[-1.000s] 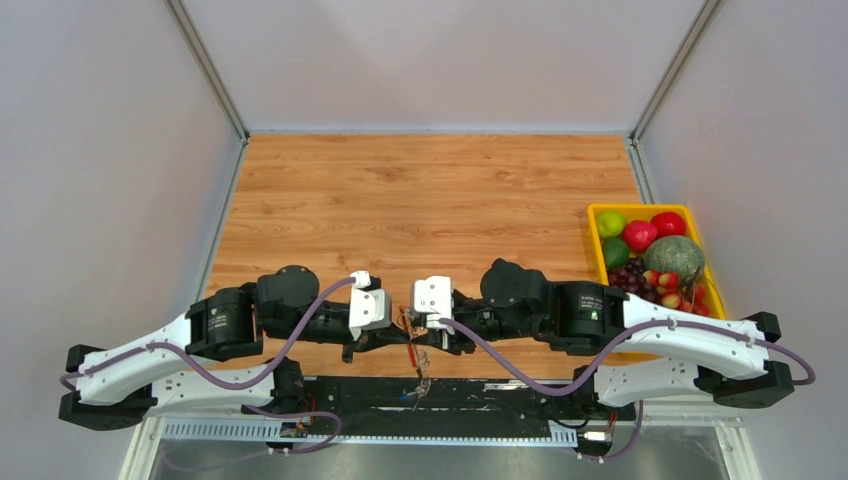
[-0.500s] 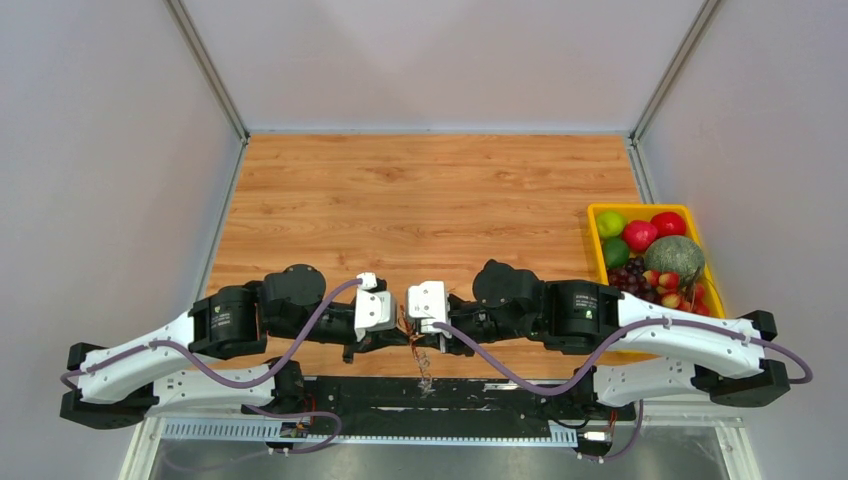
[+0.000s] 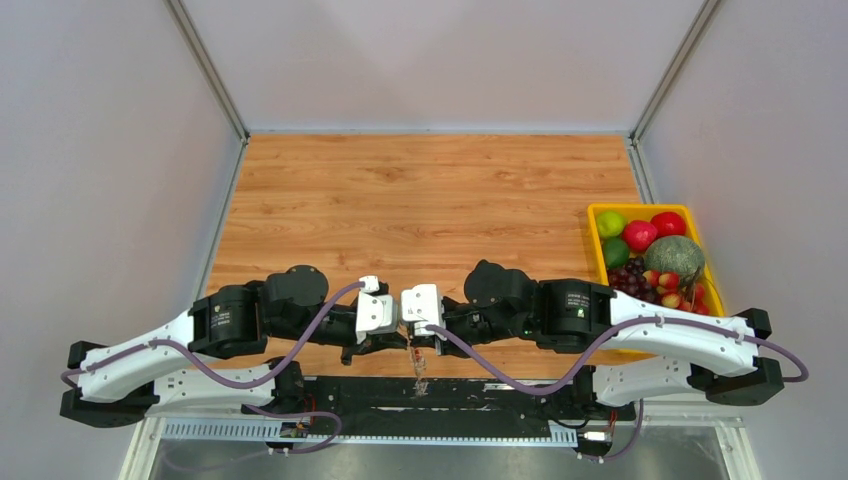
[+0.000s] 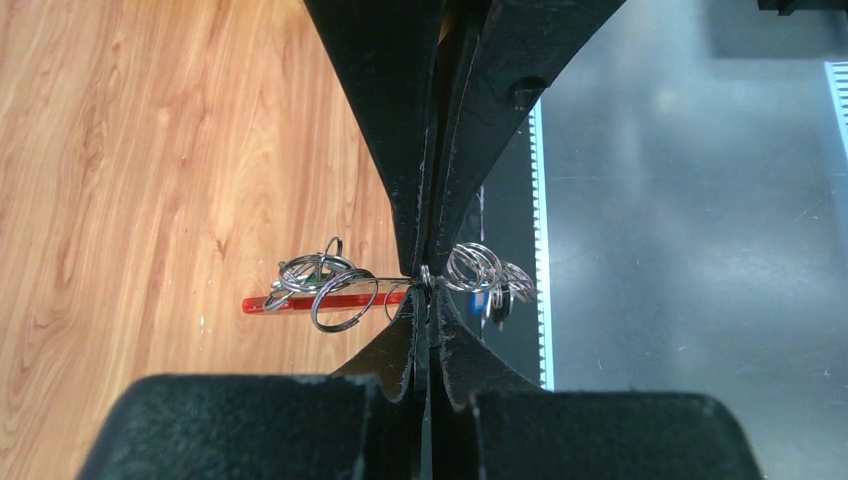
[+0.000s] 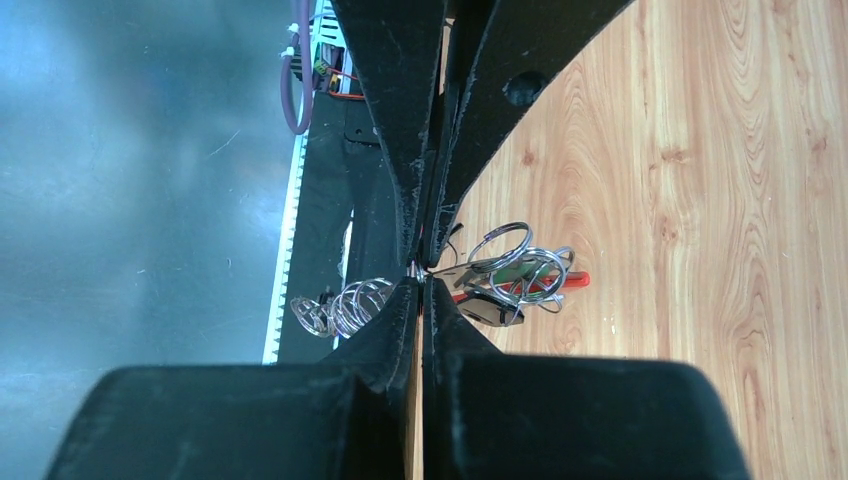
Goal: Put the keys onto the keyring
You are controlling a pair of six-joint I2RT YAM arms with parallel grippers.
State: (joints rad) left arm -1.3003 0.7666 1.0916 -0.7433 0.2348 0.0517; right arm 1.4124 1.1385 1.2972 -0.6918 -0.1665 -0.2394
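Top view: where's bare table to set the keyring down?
Free: the wooden table from its far edge down to the arms, bordered right by the yellow fruit tray. Crowded: the near edge, where left gripper and right gripper pinch the keyring.

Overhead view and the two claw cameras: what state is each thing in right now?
left gripper: shut, pinching the keyring
right gripper: shut, pinching the keyring too
keyring: gripped by both grippers at the table's near edge, coiled end past the edge
keys: small blue and black heads by the coils; threaded or not, cannot tell
yellow tray: full of fruit
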